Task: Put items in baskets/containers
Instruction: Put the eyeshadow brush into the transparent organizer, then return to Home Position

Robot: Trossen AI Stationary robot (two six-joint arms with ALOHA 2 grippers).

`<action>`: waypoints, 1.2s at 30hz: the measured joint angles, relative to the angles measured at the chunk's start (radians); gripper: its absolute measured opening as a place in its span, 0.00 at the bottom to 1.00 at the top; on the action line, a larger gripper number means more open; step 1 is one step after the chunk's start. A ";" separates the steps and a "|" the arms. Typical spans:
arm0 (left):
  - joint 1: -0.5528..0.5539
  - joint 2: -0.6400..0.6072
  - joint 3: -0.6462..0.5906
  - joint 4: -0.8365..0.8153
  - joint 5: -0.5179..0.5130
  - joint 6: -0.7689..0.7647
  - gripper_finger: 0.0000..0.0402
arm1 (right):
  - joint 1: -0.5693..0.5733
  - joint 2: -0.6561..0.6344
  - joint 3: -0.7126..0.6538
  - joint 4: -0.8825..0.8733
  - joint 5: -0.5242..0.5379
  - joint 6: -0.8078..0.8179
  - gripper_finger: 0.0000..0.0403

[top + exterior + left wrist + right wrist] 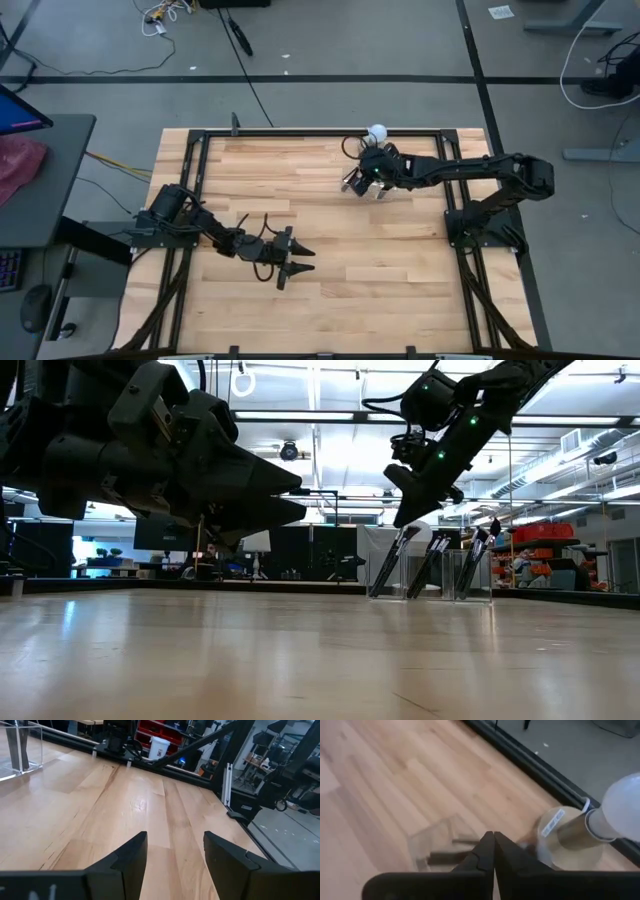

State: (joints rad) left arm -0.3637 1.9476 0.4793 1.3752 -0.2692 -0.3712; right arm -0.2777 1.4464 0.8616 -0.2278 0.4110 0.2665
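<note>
brushes (432,565), several upright in one clear tray (475,596); right jaws pressed together, left jaws spread.

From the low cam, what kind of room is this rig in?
Likely a robotics lab or workshop. A wooden table in a black frame stands on a grey floor with loose cables; behind it are red storage bins, equipment racks and exposed ceiling ducts.
</note>
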 joint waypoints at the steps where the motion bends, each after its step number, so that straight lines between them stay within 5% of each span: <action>1: 0.000 0.000 0.000 -0.001 0.000 -0.002 0.49 | -0.006 0.000 0.000 0.012 0.000 0.008 0.02; 10: 0.000 0.000 0.000 -0.006 0.000 -0.004 0.49 | 0.006 -0.052 -0.001 0.051 0.083 -0.023 0.02; 18: -0.009 0.000 0.000 -0.021 -0.008 -0.002 0.49 | 0.227 -0.252 -0.001 -0.040 0.082 -0.027 0.01; 24: -0.025 0.000 0.000 -0.031 -0.043 0.001 0.49 | 0.454 -0.372 -0.041 -0.095 -0.057 -0.020 0.01; 29: -0.038 0.000 0.000 -0.036 -0.048 0.001 0.49 | 0.590 -0.495 -0.203 0.053 -0.181 0.020 0.01; 36: -0.039 0.000 0.000 -0.036 -0.057 0.001 0.49 | 0.554 -0.795 -0.471 0.217 -0.329 0.156 0.01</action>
State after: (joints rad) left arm -0.4023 1.9476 0.4793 1.3388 -0.3260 -0.3706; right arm 0.2759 0.6514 0.3909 -0.0105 0.0819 0.4226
